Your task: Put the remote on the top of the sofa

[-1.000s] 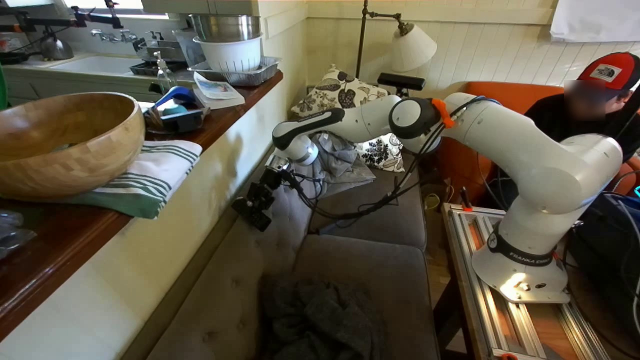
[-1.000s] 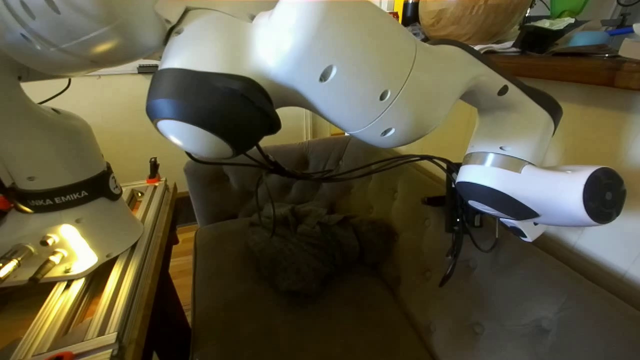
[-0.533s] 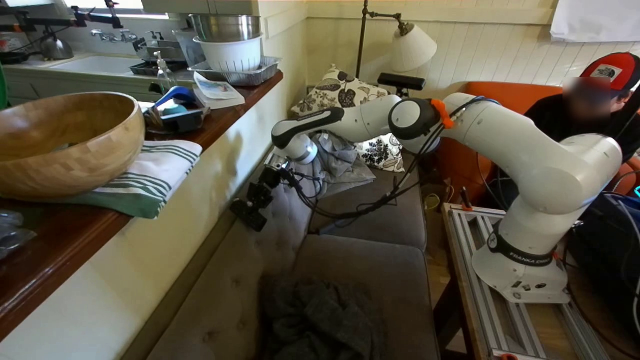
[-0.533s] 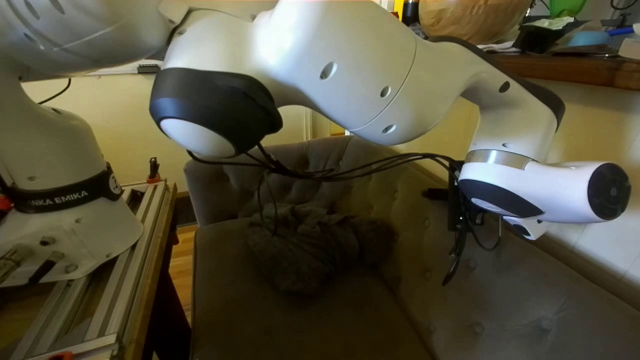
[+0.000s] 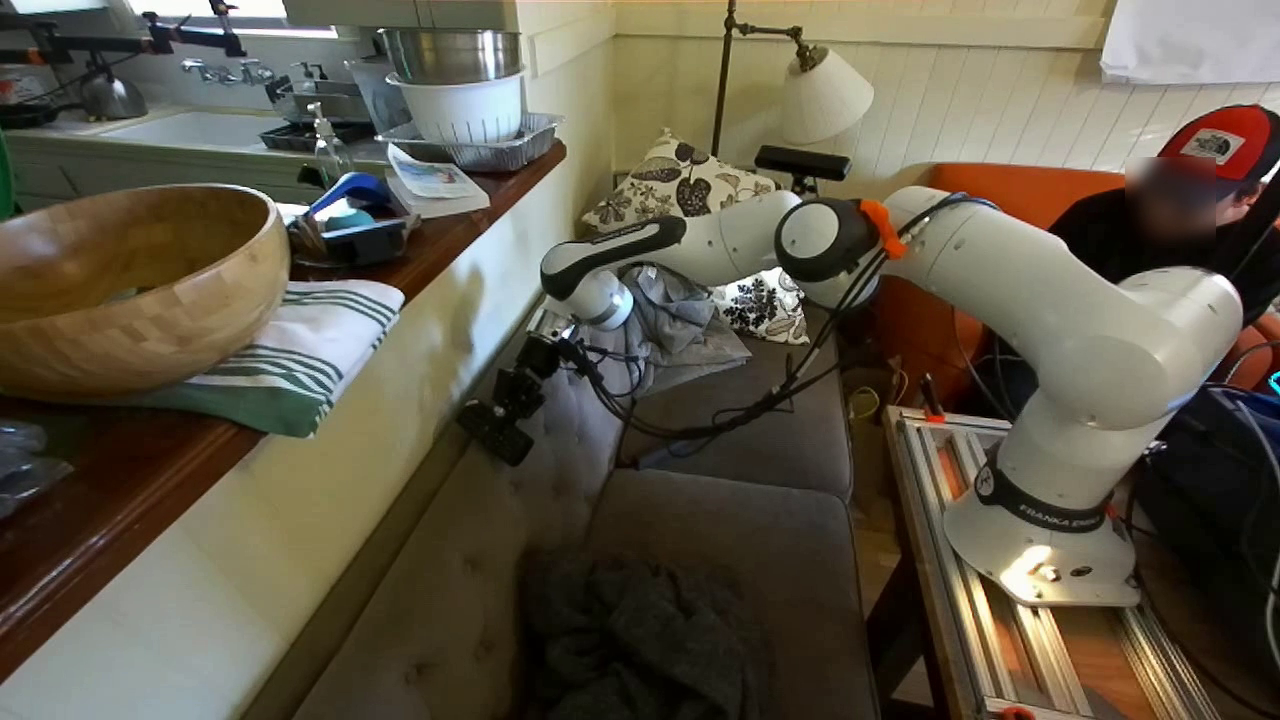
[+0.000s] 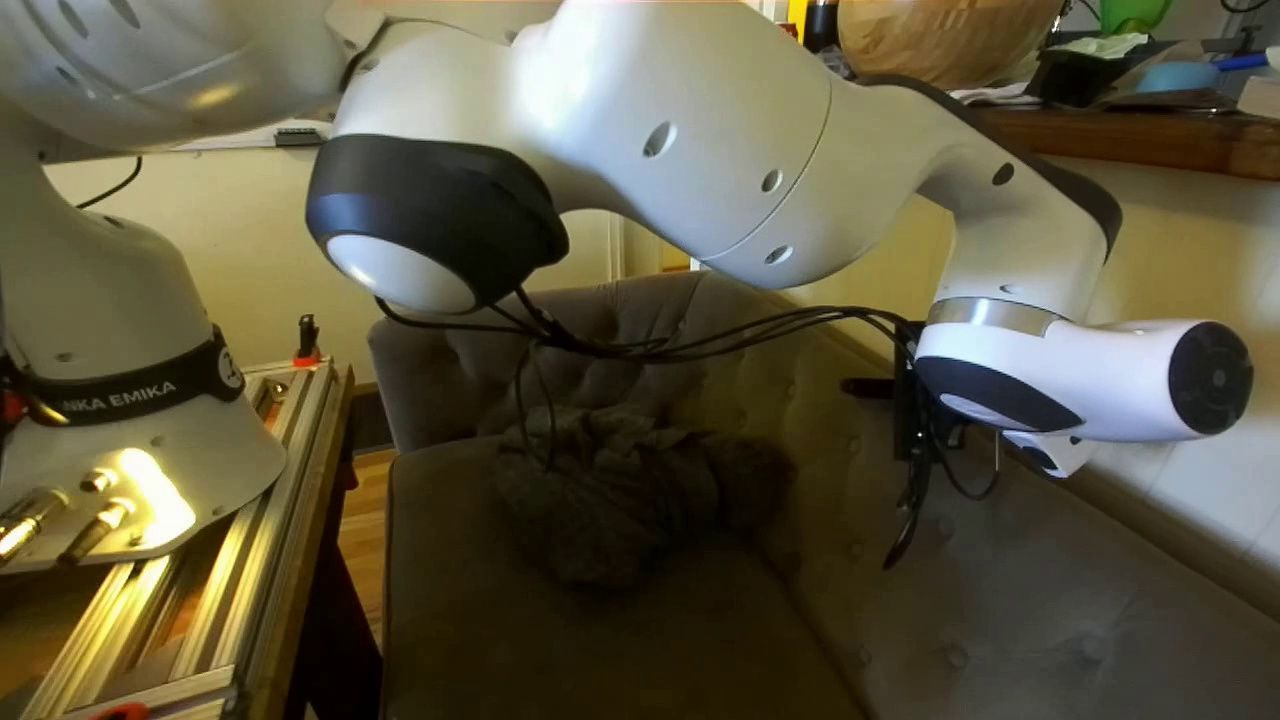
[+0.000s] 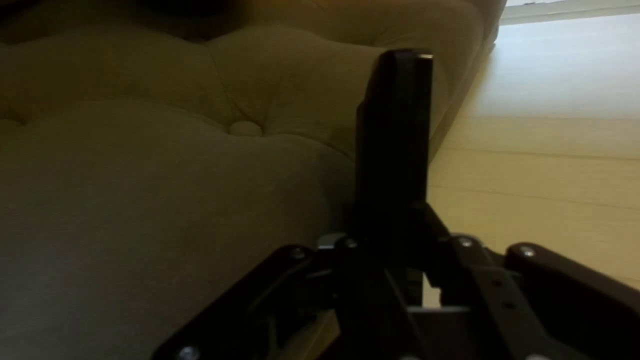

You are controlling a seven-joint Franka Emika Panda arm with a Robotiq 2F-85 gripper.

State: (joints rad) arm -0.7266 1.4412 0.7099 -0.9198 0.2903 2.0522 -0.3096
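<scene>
Murky wrist view, sofa [image 7: 200, 175] perhaps soft-focus, harsh glare on robot base [image 5: 1040, 552].

Cream boarded wall [image 5: 940, 110], white-shaded lamp [image 5: 825, 95], orange seat [image 5: 1000, 190], brown wooden counter [image 5: 130, 500] (rather glossy), bright window [image 5: 262, 8]

On the grey-brown sofa [image 5: 740, 525]: rumpled dark blanket [image 5: 645, 645], grey cloth [image 5: 680, 335], floral pillow [image 5: 768, 308].

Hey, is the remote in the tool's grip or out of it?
In: the wrist view shows the tool closed on the remote, which juts out from it.
</scene>
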